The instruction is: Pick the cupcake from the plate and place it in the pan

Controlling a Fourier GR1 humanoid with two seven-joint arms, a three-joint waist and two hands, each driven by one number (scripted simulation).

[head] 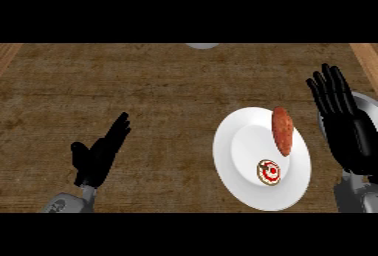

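The cupcake (pixel 270 172) sits on the white plate (pixel 244 185) beside a brown sausage (pixel 282 131). The right hand (pixel 345 131), fingers straight and spread, hovers just right of the plate; the left hand (pixel 98 155) rests open on the wooden worktop (pixel 148 90).

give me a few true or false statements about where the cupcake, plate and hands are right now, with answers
1. The cupcake sits on the white plate. True.
2. The right hand is curled round the cupcake. False: its fingers are straight and it is beside the plate, holding nothing.
3. A reddish-brown oblong food item lies on the plate too. True.
4. The left hand is touching the plate. False: it is open at the view's left, well apart from the plate.
5. The cupcake is already in the pan. False: it is on the plate; only a grey rim shows behind the right hand.
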